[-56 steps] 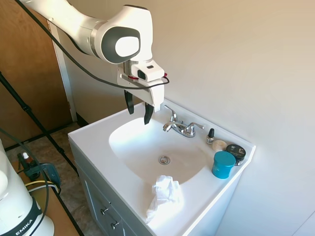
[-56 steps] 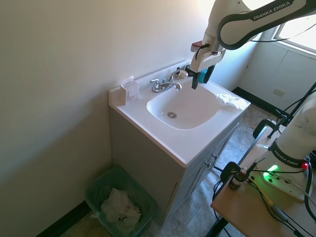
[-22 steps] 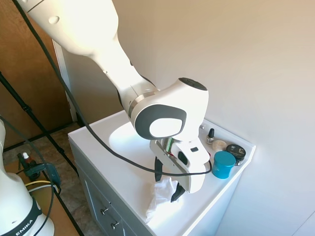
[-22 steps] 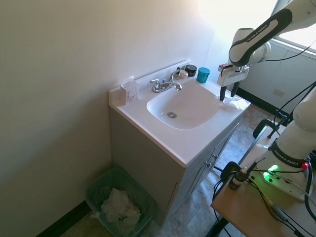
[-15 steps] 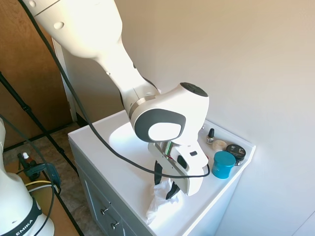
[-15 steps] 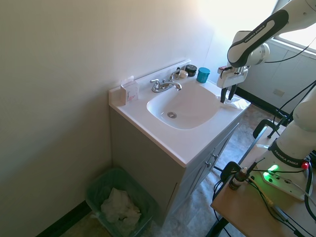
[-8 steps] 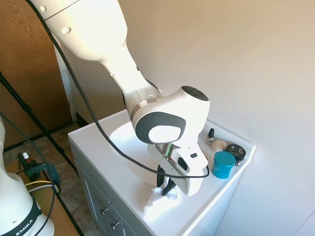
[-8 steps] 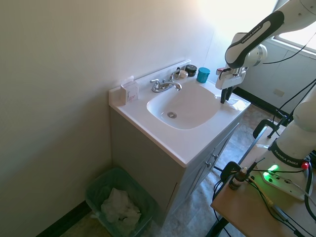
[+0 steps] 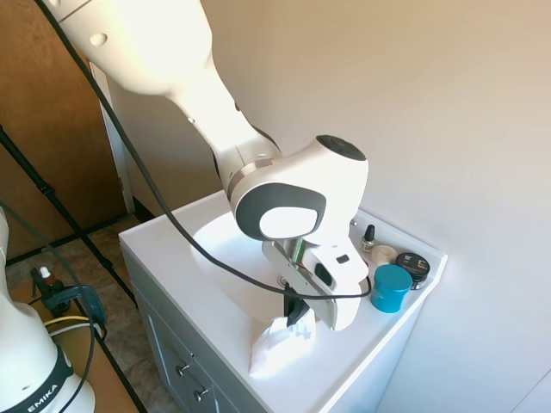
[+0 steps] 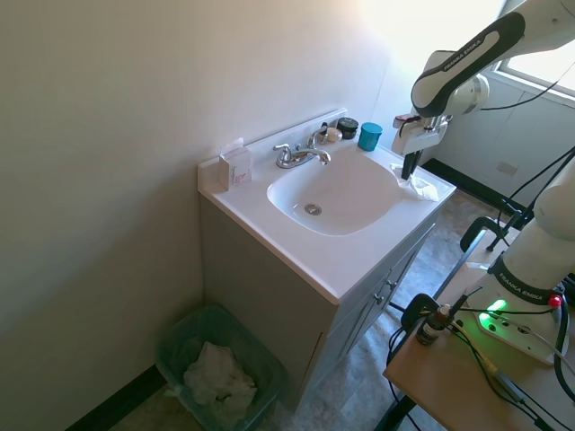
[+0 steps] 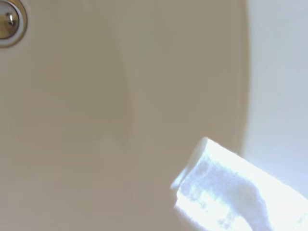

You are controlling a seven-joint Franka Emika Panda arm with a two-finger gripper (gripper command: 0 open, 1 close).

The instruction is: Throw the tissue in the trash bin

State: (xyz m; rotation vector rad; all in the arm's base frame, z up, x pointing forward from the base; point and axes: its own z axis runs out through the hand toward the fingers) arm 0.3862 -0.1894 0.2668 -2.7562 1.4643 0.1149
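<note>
One crumpled white tissue (image 9: 280, 344) sits at the front corner of the vanity top (image 9: 185, 288), just beside the basin (image 10: 337, 196), and the gripper (image 9: 297, 317) is clenched on its upper fold, the dark fingers pressed close together. The rest of the tissue droops onto the counter below. In the wrist view a bright edge of the tissue (image 11: 231, 192) shows against the basin wall, with the drain (image 11: 8, 21) off in a corner. The green trash bin (image 10: 220, 370) stands on the floor beside the cabinet, well apart, with crumpled paper inside. A teal cup (image 9: 391, 287) stands near the gripper.
</note>
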